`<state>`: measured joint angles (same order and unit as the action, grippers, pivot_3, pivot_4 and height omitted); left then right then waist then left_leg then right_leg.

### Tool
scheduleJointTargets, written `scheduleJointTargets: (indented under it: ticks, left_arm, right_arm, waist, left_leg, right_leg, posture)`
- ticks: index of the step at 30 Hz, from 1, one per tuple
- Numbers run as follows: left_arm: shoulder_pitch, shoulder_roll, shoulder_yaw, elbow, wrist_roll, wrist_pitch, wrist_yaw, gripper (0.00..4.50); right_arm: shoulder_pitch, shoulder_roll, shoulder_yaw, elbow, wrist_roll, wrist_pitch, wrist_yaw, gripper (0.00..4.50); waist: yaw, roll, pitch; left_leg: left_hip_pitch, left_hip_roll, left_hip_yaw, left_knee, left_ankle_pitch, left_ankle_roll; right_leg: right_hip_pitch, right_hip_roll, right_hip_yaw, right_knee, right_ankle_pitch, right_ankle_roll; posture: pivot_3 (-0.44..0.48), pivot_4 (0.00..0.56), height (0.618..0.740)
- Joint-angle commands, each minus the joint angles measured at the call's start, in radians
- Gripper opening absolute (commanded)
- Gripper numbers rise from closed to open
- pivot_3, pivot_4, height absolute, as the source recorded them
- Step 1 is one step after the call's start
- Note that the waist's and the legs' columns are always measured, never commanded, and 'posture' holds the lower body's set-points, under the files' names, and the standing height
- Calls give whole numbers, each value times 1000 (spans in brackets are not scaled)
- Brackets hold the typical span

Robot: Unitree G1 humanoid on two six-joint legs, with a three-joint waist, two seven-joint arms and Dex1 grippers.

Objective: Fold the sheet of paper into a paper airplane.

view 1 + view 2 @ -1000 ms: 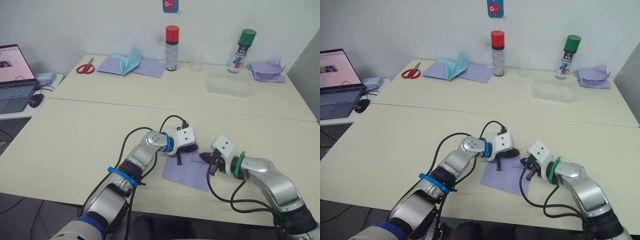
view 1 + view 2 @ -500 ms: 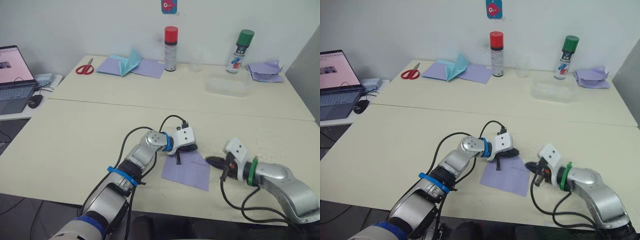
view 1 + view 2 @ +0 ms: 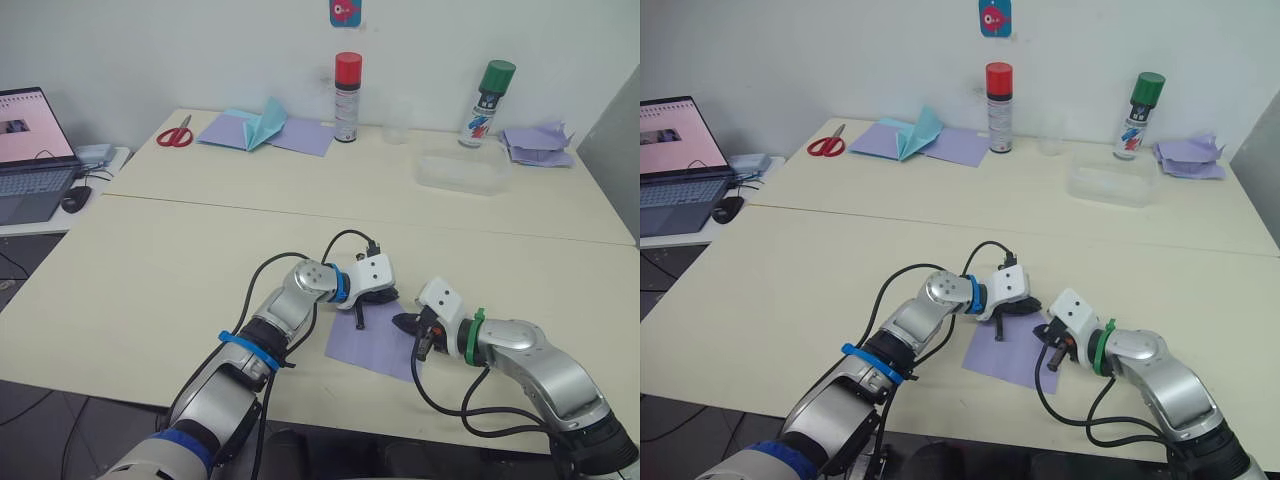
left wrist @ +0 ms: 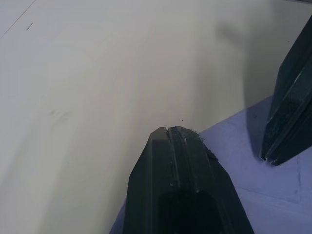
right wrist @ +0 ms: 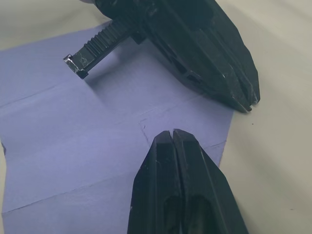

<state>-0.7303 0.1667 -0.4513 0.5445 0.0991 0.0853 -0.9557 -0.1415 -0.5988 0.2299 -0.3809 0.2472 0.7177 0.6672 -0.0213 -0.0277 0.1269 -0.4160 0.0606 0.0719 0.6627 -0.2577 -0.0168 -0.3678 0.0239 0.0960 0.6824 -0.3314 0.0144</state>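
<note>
Two grippers sit close together over one sheet of paper (image 3: 375,343) near the front edge of the table (image 3: 160,270). The paper lies flat with faint fold lines in it. It is not a plane yet, so most of the folding is still to do.

The left gripper (image 5: 246,100) has its two black fingers pressed together with nothing between them. Its tip rests at the far corner of the paper. The right gripper (image 5: 173,135) is closed too and holds nothing. Its tip is over the right side of the paper, just beside the left one.

Some things could go wrong from here. The two tips are so near each other that one could bump the other if either moves sideways. The paper is thin and lies flat, so closed fingers may just slide over it and not lift an edge. A hard push could drag the whole sheet, crumple it, or tear it at a fold line. The paper also sits near the front edge of the table, so a push toward the robot could slip it off. If the left tip lets go of the corner, the sheet may turn and the next fold would come out crooked.
</note>
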Motion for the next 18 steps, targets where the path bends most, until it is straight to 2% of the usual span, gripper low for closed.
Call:
scheduleJointTargets:
  ticks: [1,5,13,18]
  left_arm:
    - [20,-26,30,-72,-66,22,-45,0]
    - [55,-42,38,-163,-113,76,-75,0]
    - [37,-42,-25,7,20,43,18,0]
    - [11,-1,-9,62,54,51,68,0]
  right_arm:
    - [2,3,15,20,-23,17,-17,37]
    - [-1,24,-2,19,-7,41,-28,37]
    - [9,14,-6,10,-9,47,-29,37]
    - [6,21,-15,5,-4,60,-39,37]
  waist:
    - [-2,0,0]
    - [-5,0,0]
    - [-4,0,0]
    - [-5,0,0]
  left_leg:
    - [0,0,0,0,0,0]
    - [-1,1,0,0,0,-1]
    - [0,0,-1,0,0,0]
    - [0,0,-1,0,0,0]
  right_leg:
    - [0,0,0,0,0,0]
    - [-1,0,0,0,0,0]
    - [0,1,0,0,0,0]
    - [1,1,1,0,0,0]
  posture:
    - [0,150,740]
    - [0,150,740]
    - [0,150,740]
    - [0,150,740]
